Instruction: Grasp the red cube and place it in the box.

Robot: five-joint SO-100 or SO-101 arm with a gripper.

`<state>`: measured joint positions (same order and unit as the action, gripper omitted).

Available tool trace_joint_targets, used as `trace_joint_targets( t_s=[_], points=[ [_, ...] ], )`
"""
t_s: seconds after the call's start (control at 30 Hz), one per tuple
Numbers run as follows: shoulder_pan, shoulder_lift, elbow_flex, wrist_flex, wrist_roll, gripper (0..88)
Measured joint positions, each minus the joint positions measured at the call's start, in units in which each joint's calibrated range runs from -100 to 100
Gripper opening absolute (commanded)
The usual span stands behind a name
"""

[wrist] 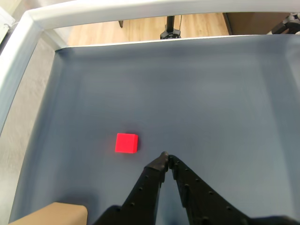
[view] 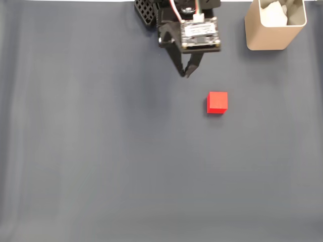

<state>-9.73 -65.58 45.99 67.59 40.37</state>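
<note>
The red cube (view: 217, 102) sits alone on the dark grey table (view: 101, 151), with bare cloth on every side, so nothing blocks an approach from any direction. In the fixed view the gripper (view: 186, 73) hangs near the top edge, up and to the left of the cube and clearly apart from it, with its two black fingers drawn together to a point and nothing between them. The wrist view says the same: the fingertips meet at the gripper (wrist: 166, 158), and the cube (wrist: 126, 143) lies just to their left and a little farther out, untouched. Pressed together like this, the fingers cannot take the cube; I judge they must spread and swing across over it first, so the grasp is not yet begun. The box (view: 275, 25) stands upright at the top right of the fixed view, open mouth up, well apart from the cube, ready to receive it from above; its tan corner (wrist: 51, 213) shows at the wrist view's lower left.
</note>
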Motion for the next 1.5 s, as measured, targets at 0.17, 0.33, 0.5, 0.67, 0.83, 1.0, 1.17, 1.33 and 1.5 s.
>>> trace_joint_targets(
  t_s=[0.17,0.33,0.5,0.67,0.83,1.0,1.17,1.33,1.5],
  points=[
    [-3.83,5.17,-8.47,7.96,0.05,0.2],
    [-6.99,8.92,-13.66,12.59,0.24,0.2],
    [-10.3,11.23,-16.94,14.87,-0.73,0.8],
    [-13.6,12.39,-18.85,15.52,-2.44,0.8],
    [-16.61,14.09,-21.13,15.84,-4.84,0.8],
    [-18.11,15.96,-21.68,16.25,-6.59,1.0],
    [-18.19,18.9,-22.31,16.25,-7.67,3.4],
    [-17.96,22.11,-23.86,15.35,-9.52,12.2],
    [-16.31,24.16,-24.23,13.48,-10.55,18.7]
  ],
)
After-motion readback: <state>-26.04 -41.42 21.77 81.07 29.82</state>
